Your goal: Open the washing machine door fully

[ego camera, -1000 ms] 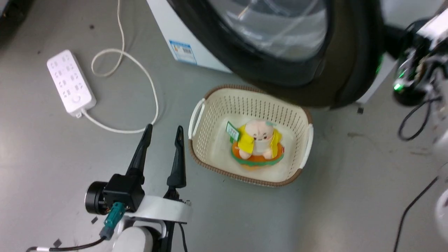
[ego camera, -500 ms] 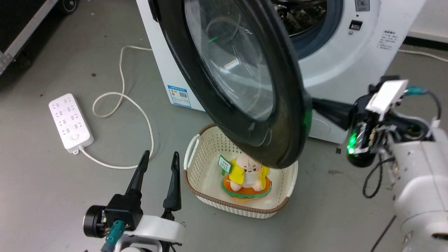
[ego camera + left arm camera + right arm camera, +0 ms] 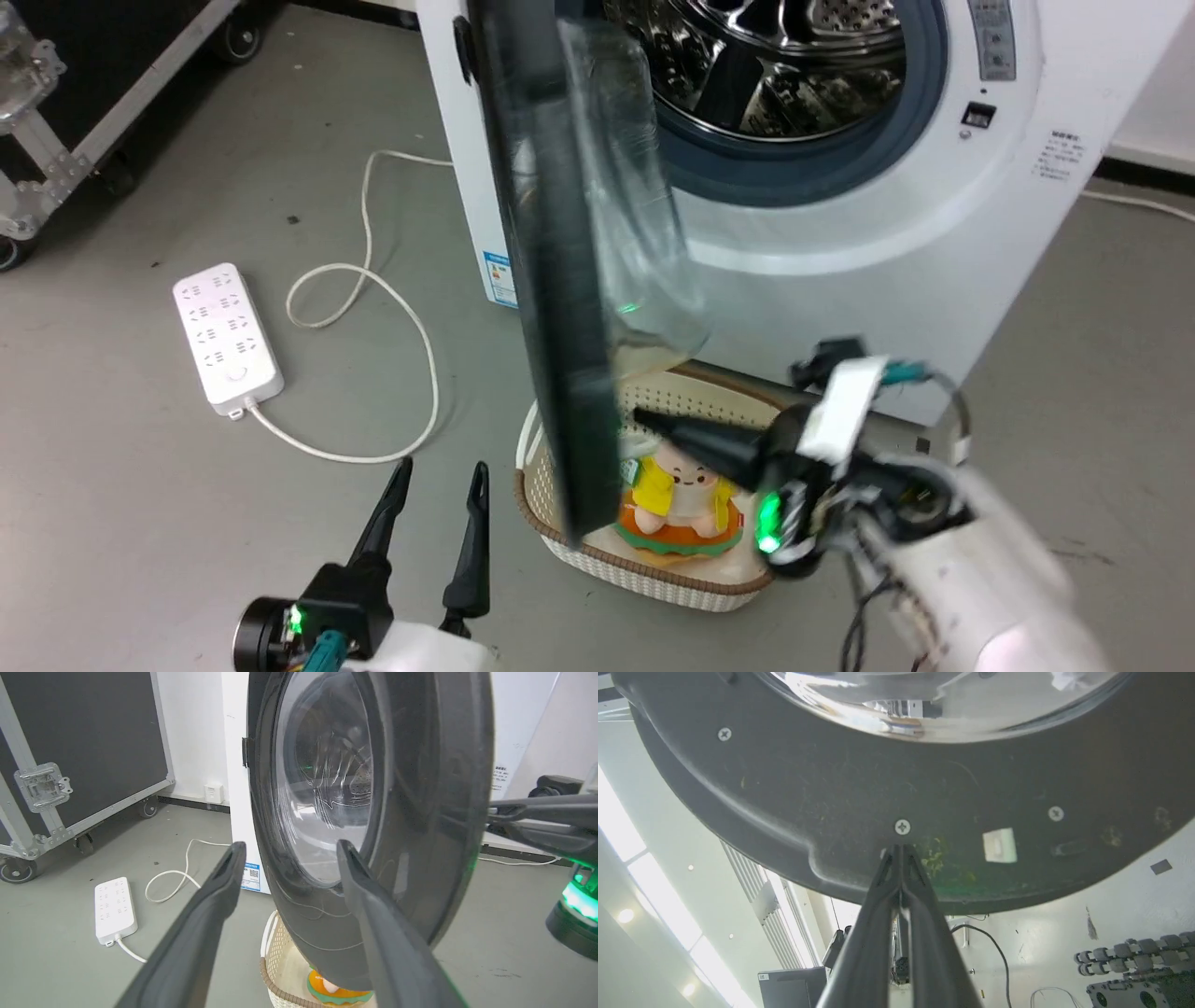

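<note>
Half-open, the door [image 3: 551, 280] stands edge-out from the machine [image 3: 934, 233] front as your right gripper [image 3: 899, 851], fingers pinched together on nothing, presses its inner face; next, sweep it wider, left gripper [image 3: 442, 465] splayed idle.

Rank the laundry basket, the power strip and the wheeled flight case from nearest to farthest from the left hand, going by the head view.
1. Laundry basket, just right of the left hand.
2. Power strip, ahead and to its left on the floor.
3. Wheeled flight case, far back at the left.
</note>
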Controlling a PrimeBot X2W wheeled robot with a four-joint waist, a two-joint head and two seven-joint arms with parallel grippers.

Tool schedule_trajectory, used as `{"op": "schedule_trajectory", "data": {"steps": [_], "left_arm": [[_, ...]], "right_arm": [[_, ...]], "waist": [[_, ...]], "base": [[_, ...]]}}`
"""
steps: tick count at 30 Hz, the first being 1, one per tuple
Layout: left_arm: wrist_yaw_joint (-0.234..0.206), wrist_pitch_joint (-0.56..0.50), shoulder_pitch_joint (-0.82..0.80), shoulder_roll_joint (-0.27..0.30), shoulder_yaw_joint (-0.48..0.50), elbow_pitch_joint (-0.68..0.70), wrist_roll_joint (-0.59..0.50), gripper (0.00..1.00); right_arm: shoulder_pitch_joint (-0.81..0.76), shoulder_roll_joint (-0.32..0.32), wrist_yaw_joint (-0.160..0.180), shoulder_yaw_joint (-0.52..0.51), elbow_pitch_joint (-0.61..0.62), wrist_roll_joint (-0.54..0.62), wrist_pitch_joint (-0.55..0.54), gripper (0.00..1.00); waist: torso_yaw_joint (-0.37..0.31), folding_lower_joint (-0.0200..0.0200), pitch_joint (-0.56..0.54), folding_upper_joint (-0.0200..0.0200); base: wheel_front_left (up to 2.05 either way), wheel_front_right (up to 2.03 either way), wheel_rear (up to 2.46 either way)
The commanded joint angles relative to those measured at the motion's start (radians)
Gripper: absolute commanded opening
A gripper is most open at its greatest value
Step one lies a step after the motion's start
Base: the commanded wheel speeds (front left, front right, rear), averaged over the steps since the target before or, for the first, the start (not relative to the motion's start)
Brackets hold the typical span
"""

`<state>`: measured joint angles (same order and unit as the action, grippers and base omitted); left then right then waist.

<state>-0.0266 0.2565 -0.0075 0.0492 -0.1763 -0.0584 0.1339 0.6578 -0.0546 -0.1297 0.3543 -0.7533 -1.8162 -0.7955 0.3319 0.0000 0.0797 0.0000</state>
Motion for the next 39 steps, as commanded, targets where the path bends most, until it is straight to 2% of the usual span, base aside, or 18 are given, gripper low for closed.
{"op": "schedule_trajectory", "data": {"steps": [1, 7, 8, 9, 10, 13, 14, 15, 16, 17, 18, 19, 23, 26, 27, 31, 35, 39], "left_arm": [[-0.002, 0.005, 0.020, 0.001, 0.007, 0.001, -0.002, 1.00], [-0.003, 0.005, 0.036, 0.003, 0.033, 0.008, -0.006, 1.00], [-0.003, 0.005, 0.037, 0.004, 0.040, 0.009, -0.007, 1.00], [-0.002, 0.005, 0.037, 0.006, 0.047, 0.011, -0.008, 1.00], [-0.001, 0.005, 0.038, 0.007, 0.055, 0.013, -0.007, 1.00], [0.000, 0.005, 0.038, 0.010, 0.077, 0.021, -0.006, 1.00], [0.000, 0.005, 0.038, 0.010, 0.077, 0.021, -0.006, 1.00], [0.005, 0.005, 0.037, 0.011, 0.088, 0.023, -0.005, 1.00], [0.005, 0.005, 0.037, 0.011, 0.088, 0.023, -0.005, 1.00], [0.008, 0.005, 0.037, 0.012, 0.093, 0.024, -0.003, 1.00], [0.012, 0.005, 0.037, 0.014, 0.105, 0.022, 0.000, 1.00], [0.012, 0.005, 0.037, 0.014, 0.105, 0.022, 0.000, 1.00], [0.012, 0.005, 0.043, 0.014, 0.144, 0.026, 0.015, 1.00], [0.020, 0.005, 0.062, 0.020, 0.164, 0.027, 0.022, 1.00], [0.030, 0.005, 0.079, 0.027, 0.178, 0.023, 0.025, 1.00], [0.043, 0.005, 0.098, 0.034, 0.191, 0.018, 0.030, 1.00], [0.058, 0.005, 0.103, 0.041, 0.191, 0.012, 0.025, 1.00], [0.067, 0.005, 0.106, 0.039, 0.194, 0.006, 0.024, 1.00]], "right_arm": [[-0.037, 0.004, -0.001, 0.071, 0.044, -0.044, 0.059, 0.00], [-0.048, 0.002, -0.001, 0.169, 0.083, -0.101, 0.183, 0.00], [-0.046, -0.006, -0.001, 0.173, 0.087, -0.100, 0.202, 0.14], [-0.043, -0.019, -0.001, 0.176, 0.092, -0.093, 0.226, 0.94], [-0.042, -0.033, -0.001, 0.176, 0.100, -0.086, 0.251, 1.00], [-0.046, -0.094, -0.001, 0.168, 0.155, -0.033, 0.352, 1.00], [-0.046, -0.094, -0.001, 0.168, 0.155, -0.033, 0.352, 1.00], [-0.052, -0.156, -0.001, 0.159, 0.224, 0.064, 0.474, 1.00], [-0.052, -0.156, -0.001, 0.159, 0.224, 0.064, 0.474, 1.00], [-0.056, -0.193, -0.001, 0.166, 0.267, 0.139, 0.542, 1.00], [-0.073, -0.281, -0.001, 0.204, 0.333, 0.335, 0.684, 1.00], [-0.073, -0.281, -0.001, 0.204, 0.333, 0.335, 0.684, 1.00], [-0.130, -0.383, -0.001, 0.213, 0.390, 0.637, 0.938, 1.00], [-0.188, -0.416, -0.001, 0.171, 0.400, 0.850, 1.027, 1.00], [-0.277, -0.400, -0.001, 0.047, 0.426, 1.065, 1.051, 1.00], [-0.450, -0.294, -0.001, -0.171, 0.531, 1.336, 1.056, 1.00], [-0.629, -0.146, -0.001, -0.330, 0.695, 1.547, 1.057, 1.00], [-0.766, -0.039, -0.001, -0.388, 0.774, 1.657, 1.057, 1.00]], "waist": [[0.008, 0.0000, -0.009, 0.0000], [0.007, 0.0000, -0.026, 0.0000], [0.002, 0.0000, -0.028, 0.0000], [-0.004, 0.0000, -0.031, 0.0000], [-0.010, 0.0000, -0.034, 0.0000], [-0.033, 0.0000, -0.041, 0.0000], [-0.033, 0.0000, -0.041, 0.0000], [-0.051, 0.0000, -0.045, 0.0000], [-0.051, 0.0000, -0.045, 0.0000], [-0.061, 0.0000, -0.046, 0.0000], [-0.083, 0.0000, -0.053, 0.0000], [-0.083, 0.0000, -0.053, 0.0000], [-0.131, 0.0000, -0.073, 0.0000], [-0.169, 0.0000, -0.087, 0.0000], [-0.199, 0.0000, -0.097, 0.0000], [-0.223, 0.0000, -0.100, 0.0000], [-0.232, 0.0000, -0.093, 0.0000], [-0.235, 0.0000, -0.090, 0.0000]], "base": [[0.00, 0.00, 0.00], [0.00, 0.00, 0.00], [0.00, 0.00, 0.00], [0.00, 0.00, 0.00], [0.00, 0.00, 0.00], [0.00, 0.00, 0.00], [0.00, 0.00, 0.00], [0.00, 0.00, 0.00], [0.00, 0.00, 0.00], [0.00, 0.00, 0.00], [0.00, 0.00, 0.00], [0.00, 0.00, 0.00], [0.00, 0.00, 0.00], [0.00, 0.00, 0.00], [0.00, 0.00, 0.00], [0.00, 0.00, 0.00], [0.00, 0.00, 0.00], [0.00, 0.00, 0.00]]}}
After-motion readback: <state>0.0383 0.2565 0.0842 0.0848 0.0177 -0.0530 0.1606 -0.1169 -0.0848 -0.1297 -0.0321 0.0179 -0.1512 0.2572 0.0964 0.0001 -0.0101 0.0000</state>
